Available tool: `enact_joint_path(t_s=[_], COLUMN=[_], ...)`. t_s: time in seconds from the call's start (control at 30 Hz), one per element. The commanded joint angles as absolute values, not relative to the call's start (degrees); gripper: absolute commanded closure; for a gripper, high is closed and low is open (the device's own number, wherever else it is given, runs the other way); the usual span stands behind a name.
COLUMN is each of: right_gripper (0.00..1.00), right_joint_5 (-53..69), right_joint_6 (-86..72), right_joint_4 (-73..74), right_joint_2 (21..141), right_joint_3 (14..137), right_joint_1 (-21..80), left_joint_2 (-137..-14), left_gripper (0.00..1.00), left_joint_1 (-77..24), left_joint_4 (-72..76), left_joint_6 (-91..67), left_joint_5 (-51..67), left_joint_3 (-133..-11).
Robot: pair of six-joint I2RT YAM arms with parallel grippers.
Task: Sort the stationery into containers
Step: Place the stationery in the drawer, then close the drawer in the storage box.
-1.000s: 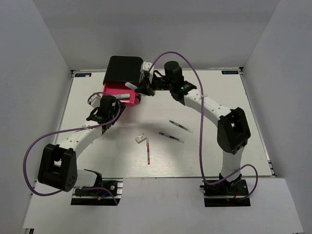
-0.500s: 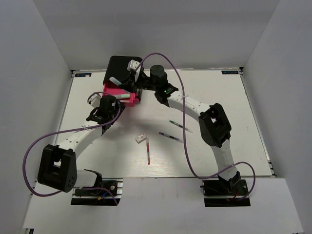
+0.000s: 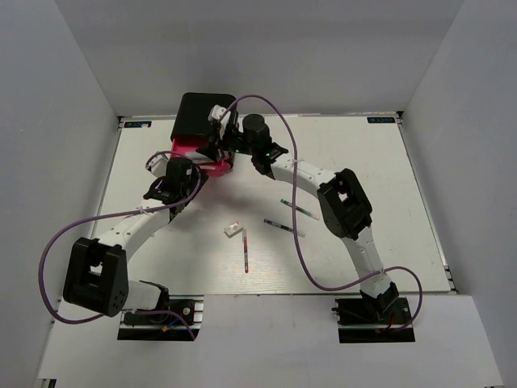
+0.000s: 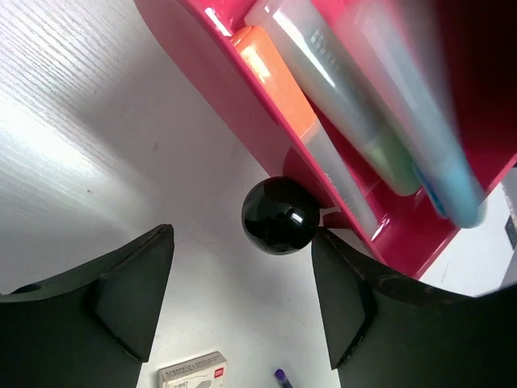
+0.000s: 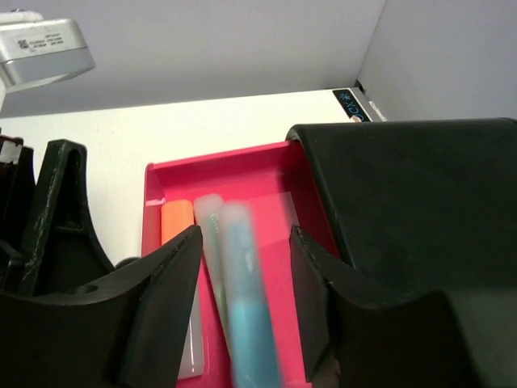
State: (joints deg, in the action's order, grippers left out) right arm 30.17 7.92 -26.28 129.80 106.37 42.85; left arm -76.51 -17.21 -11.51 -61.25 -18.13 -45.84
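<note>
The pink drawer (image 3: 190,149) stood pulled out of the glossy black box (image 3: 203,113) at the far left of the worktop (image 3: 371,170). In it lay the orange-capped marker (image 4: 271,69) along the front wall, the pale green bar (image 4: 355,113) just beside it.

The right hand (image 5: 245,236) hung over the drawer with its fingers well spread. The blue pen (image 5: 250,323) showed blurred between them and touched neither. I could not tell whether it rested on the drawer floor. The black box rose close on that hand's right.

The left hand (image 4: 242,242) sat low at the drawer's front, wide open and holding nothing. Its fingers stood either side of the black round knob (image 4: 279,215), the right one close up against it.

On the open worktop nearer the arm bases lay the small white-pink block (image 3: 233,229), with the red pen (image 3: 245,252) just beside it. A dark pen (image 3: 284,227) and a second dark pen (image 3: 297,208) lay farther right, apart from both hands. A purple cable (image 3: 258,97) arched past the box's corner.
</note>
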Motion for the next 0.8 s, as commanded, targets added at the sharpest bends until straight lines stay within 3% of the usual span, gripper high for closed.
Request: enact_joint_path(t_s=[0.0, 0.2, 0.77], right_gripper=[0.46, 0.44, 0.44], right_joint_5=[29.79, 33.66, 35.24], right_joint_6=[6.61, 1.23, 4.74], right_joint_4=[-29.27, -28.74, -30.41], right_joint_2=[125.07, 120.25, 98.18], right_joint_3=[105.56, 104.42, 70.59], right_joint_1=[42.37, 41.22, 28.92], left_joint_2=[-76.73, -78.4, -84.01], left_gripper=[0.21, 0.22, 0.22], left_joint_1=[-16.87, -16.87, -16.87], left_joint_4=[-8.7, -6.86, -4.22], left_joint_6=[-60.03, -59.5, -56.6], left_joint_5=[-18.46, -17.4, -19.6], left_joint_3=[-48.86, -49.92, -56.15])
